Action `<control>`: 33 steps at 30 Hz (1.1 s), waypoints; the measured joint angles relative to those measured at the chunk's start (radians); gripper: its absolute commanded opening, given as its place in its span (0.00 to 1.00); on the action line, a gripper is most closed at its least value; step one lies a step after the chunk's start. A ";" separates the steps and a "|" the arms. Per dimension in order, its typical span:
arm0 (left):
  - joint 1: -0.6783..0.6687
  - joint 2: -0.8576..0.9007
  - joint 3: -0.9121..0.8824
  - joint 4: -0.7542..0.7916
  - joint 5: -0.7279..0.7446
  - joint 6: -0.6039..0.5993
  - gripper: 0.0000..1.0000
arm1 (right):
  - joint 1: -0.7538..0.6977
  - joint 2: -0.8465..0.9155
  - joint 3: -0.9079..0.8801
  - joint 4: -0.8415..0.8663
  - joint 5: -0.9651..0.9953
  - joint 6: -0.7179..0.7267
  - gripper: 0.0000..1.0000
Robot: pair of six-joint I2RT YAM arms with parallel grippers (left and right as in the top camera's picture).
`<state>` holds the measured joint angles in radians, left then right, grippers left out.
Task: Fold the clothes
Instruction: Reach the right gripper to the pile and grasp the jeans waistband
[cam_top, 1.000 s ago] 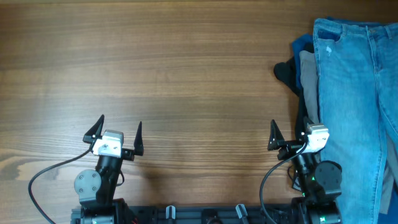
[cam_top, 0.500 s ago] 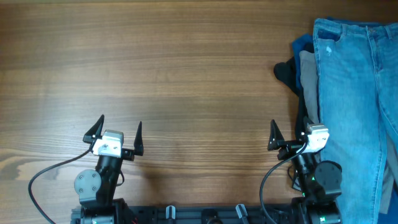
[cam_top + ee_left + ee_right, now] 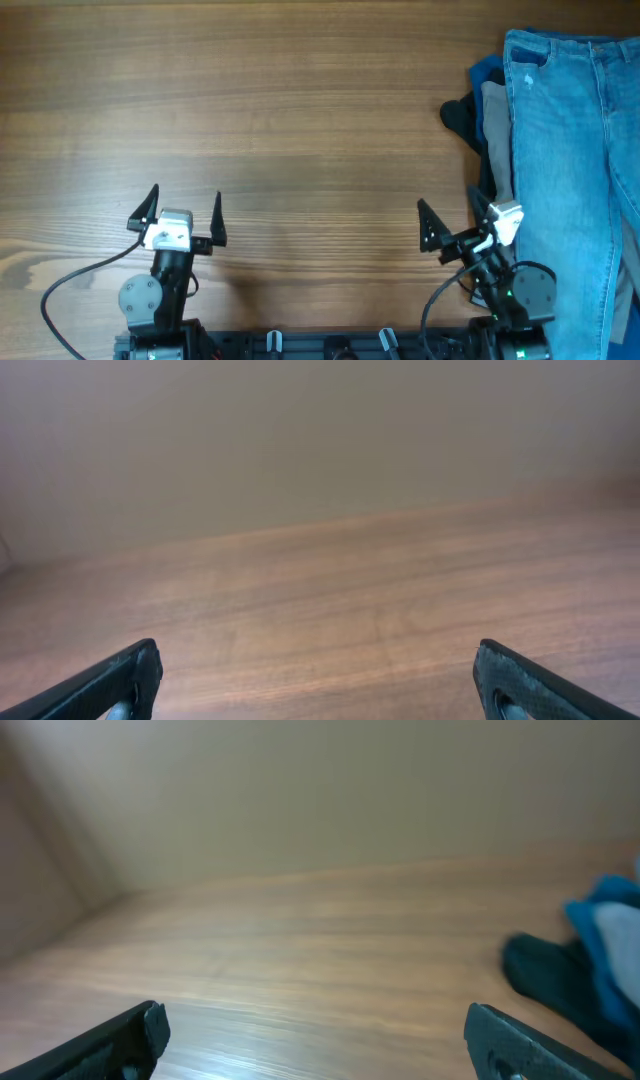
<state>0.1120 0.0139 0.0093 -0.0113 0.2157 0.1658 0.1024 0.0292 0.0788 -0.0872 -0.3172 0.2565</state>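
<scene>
My right claw, jaws apart, has swung toward eleven o'clock, away from the jeans at three. My left claw is also apart, and folding is not yet begun.

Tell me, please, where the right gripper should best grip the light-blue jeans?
Probably the left edge of the jeans, nearest the open right gripper, approached from the left. They lie flat atop a grey piece there, so pinch only the top denim layer.

light-blue jeans spread flat at table's right edge, overlapping grey trousers, dark-blue piece, black piece
</scene>
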 measured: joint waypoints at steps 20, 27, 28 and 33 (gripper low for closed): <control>0.000 0.890 1.027 -0.620 0.231 -0.227 1.00 | -0.085 1.508 1.470 -0.579 0.003 -0.142 1.00; 0.000 1.302 1.265 -0.753 0.224 -0.229 1.00 | -0.305 1.776 1.521 -0.511 0.193 -0.034 0.84; 0.000 1.326 1.265 -0.758 0.224 -0.231 1.00 | -0.332 1.828 1.521 -0.488 0.208 -0.036 0.73; 0.000 1.374 1.265 -0.761 0.256 -0.231 1.00 | -0.350 2.040 1.521 -0.415 0.274 -0.078 0.72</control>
<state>0.1116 1.3876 1.2747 -0.7719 0.4721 -0.0654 -0.2478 2.0693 1.5993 -0.5018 -0.0429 0.1783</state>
